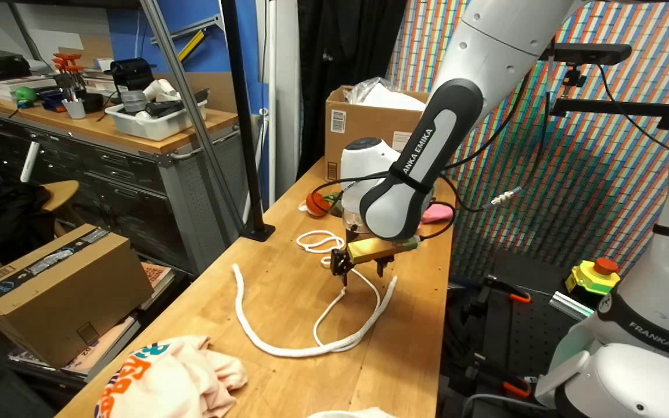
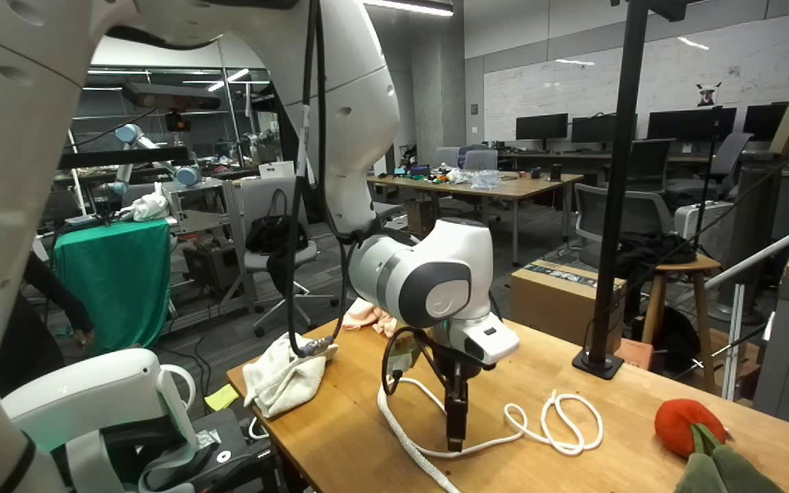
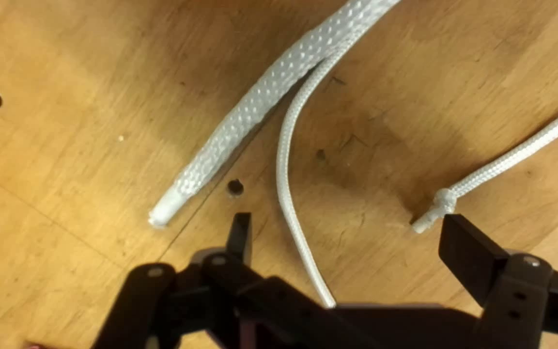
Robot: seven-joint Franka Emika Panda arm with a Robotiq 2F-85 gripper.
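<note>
Because your gripper (image 3: 347,223) has its fingers wide apart, nothing pinches the thin white cord (image 3: 283,179) between them, with a knotted end (image 3: 443,201) at three o'clock and the thick braided rope (image 3: 259,104) at eleven in the wrist view.

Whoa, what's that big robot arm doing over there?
The robot arm has its open gripper above a wooden table, holding nothing. One of its fingers is close to the knotted end of a thin white rope, and more of that rope passes below the gap. A thicker white rope lies beside it.
</note>
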